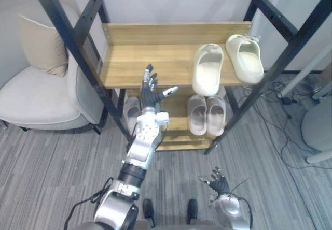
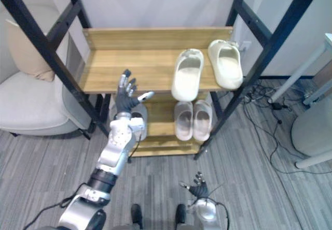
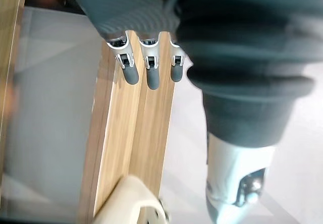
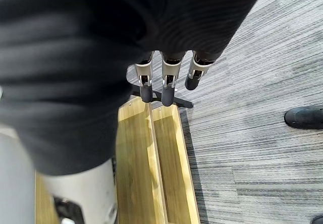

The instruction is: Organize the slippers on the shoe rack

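Shelf edge (image 1: 116, 83): left hand (image 1: 150, 92), perhaps apart.

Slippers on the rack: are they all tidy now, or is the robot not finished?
Partly done. A pinkish pair sits side by side on the lower shelf. Nothing is in hand: the left hand is open before the upper shelf, the right hand open low by the floor. Probably left: the two cream slippers up top lie apart and splayed.
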